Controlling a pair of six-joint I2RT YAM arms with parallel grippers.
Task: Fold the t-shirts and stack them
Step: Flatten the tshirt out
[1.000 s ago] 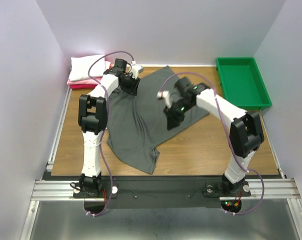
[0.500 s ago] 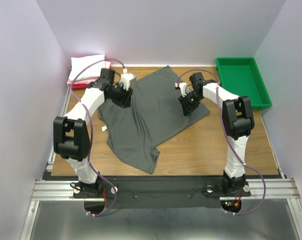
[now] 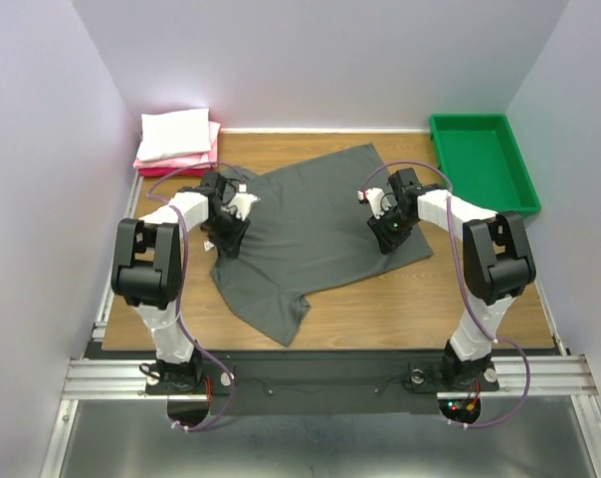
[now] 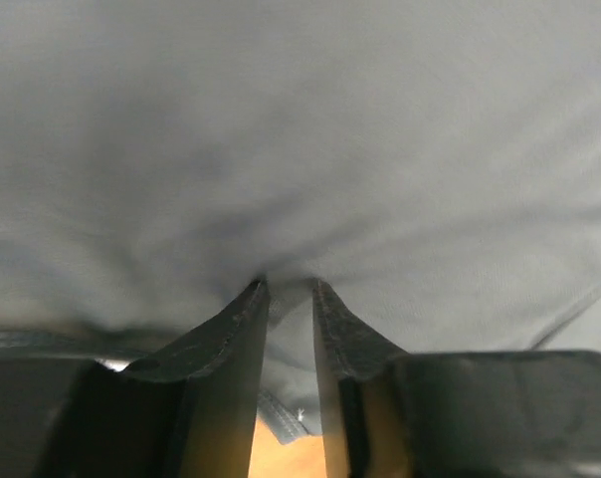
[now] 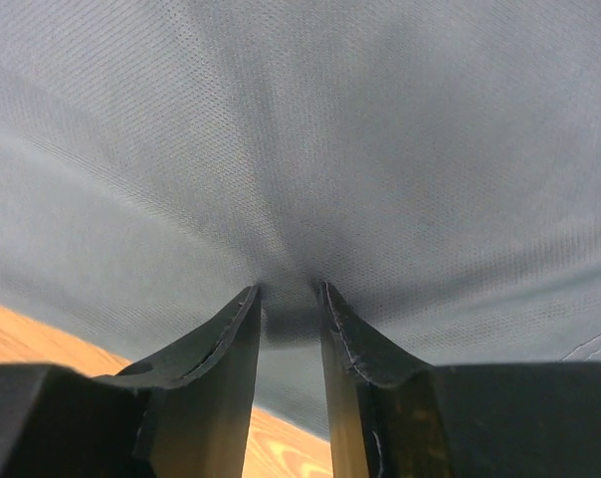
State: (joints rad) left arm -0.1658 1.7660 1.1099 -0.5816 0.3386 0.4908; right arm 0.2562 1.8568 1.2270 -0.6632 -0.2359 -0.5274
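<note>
I had the left hand (image 4: 286, 291) part open on the grey t-shirt (image 3: 310, 224) at its left edge. The right hand (image 5: 288, 294) was part open on cloth near the right edge, and both were low over the counter (image 3: 430, 299). Pressing on opposite sides, I judged, let me draw the shirt flat before folding. It lay mostly open across the middle, one part trailing toward the near edge. The folded white and pink shirts (image 3: 176, 134) sat stacked at the far left corner. The green tray (image 3: 480, 119) at far right held nothing I could see.
</note>
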